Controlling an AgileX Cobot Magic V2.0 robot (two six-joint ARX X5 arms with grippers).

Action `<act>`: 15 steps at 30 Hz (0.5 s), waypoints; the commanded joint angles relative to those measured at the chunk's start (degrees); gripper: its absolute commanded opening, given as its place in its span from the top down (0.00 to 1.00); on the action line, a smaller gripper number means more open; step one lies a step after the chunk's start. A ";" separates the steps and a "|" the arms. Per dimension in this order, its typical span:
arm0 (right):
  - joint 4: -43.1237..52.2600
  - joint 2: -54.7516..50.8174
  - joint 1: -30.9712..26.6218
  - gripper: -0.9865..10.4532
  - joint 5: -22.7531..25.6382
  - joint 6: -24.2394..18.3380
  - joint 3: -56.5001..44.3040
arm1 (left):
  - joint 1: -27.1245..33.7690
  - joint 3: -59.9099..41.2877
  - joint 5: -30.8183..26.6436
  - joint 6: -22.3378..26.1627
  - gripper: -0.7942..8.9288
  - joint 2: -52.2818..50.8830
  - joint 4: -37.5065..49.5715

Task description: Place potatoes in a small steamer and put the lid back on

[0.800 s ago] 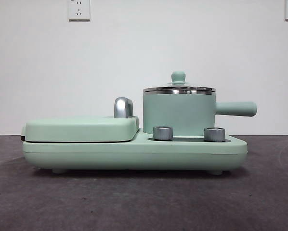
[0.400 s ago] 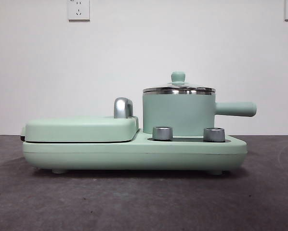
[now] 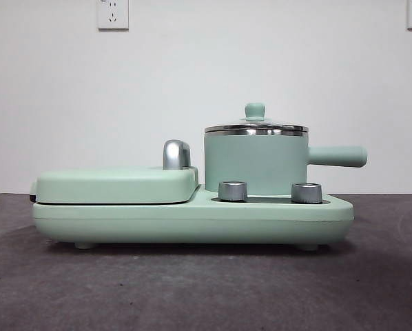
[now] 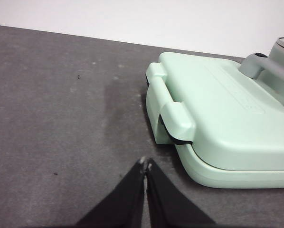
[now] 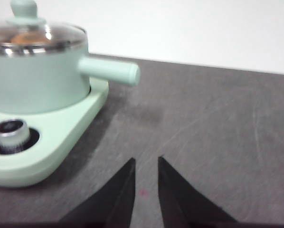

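A dark grey, lightly scuffed table (image 3: 192,289) fills the lower part of the front view, meeting a plain white wall (image 3: 192,89) with one socket (image 3: 113,14) at the top left and another cut off at the top right corner. A mint-green cooker (image 3: 192,221) stands mid-frame. Its flat griddle cover (image 3: 116,185) is at the left, and the steamer (image 3: 255,164) sits on its right half behind two steel knobs (image 3: 233,190), handle pointing right. The lid (image 3: 255,127) is on the steamer.

The front view shows neither arm. The left wrist view shows the left gripper (image 4: 146,164) low in the frame above bare table beside the griddle end of the cooker, jaws pressed together, holding nothing. The right wrist view shows the right gripper (image 5: 146,161) above bare table near the steamer's handle, jaws slightly parted and empty. Only this view looks through the glass lid: something orange-brown, the potato (image 5: 25,37), lies inside the steamer at upper left.
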 commanded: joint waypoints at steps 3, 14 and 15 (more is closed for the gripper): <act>1.20 0.02 0.42 0.85 0.07 2.60 -0.26 | -0.07 -0.42 0.20 -0.04 0.91 -0.09 -0.22; 2.05 0.02 0.42 0.85 0.07 2.58 -0.24 | -0.02 -0.66 -0.15 0.00 0.91 -0.13 0.17; 2.05 0.02 0.42 0.85 0.02 2.58 -0.24 | -0.04 -1.40 -0.11 -0.02 0.91 -0.15 1.49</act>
